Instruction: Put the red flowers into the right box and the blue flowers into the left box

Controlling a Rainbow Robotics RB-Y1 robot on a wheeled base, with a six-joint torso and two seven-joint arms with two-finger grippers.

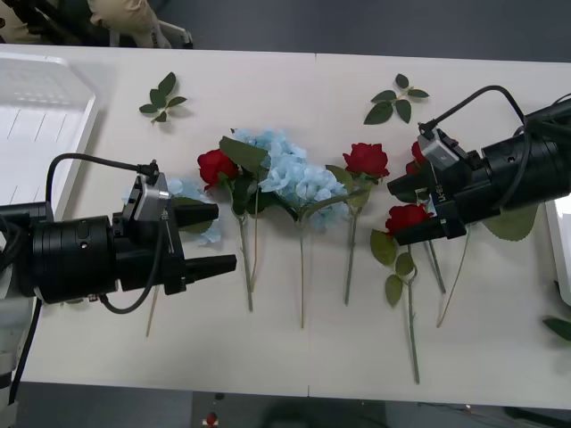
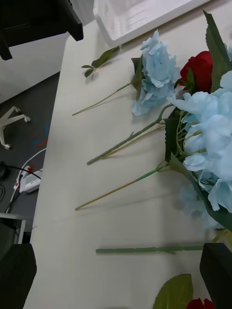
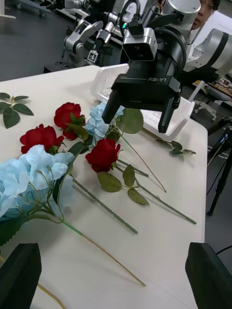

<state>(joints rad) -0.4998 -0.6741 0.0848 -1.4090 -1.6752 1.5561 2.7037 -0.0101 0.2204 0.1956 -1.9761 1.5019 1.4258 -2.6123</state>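
Front view: The flowers lie in a loose row across the bench (image 1: 268, 357). The blue flowers (image 1: 299, 178) sit at the centre of the row and serve as the landmark. Red flowers (image 1: 367, 160) lie on both sides of the blue flowers, with stems and leaves crossing. The left box (image 1: 36, 125) stands at the bench corner well beyond the blue flowers on the robot's left. The right box (image 1: 560, 241) shows as a rim at the opposite bench edge. The left gripper (image 1: 214, 239) hovers just beside the blue flowers, fingers spread and empty. The right gripper (image 1: 412, 214) hovers over a rose on the far side of the blue flowers, fingers spread and empty. Risk: a grasp here may catch two overlapping stems and carry a wrong colour into a box.

Right wrist view: A rose head (image 2: 200, 70) is wedged between blue clusters (image 2: 212, 140). Risk: lifting the blue flowers may drag this rose along.

Left wrist view: The right gripper (image 3: 140, 108) hangs above a rose (image 3: 103, 154) with nothing between its fingers; a large leaf lies beside them. Risk: closing on leaf instead of stem would let the flower slip.
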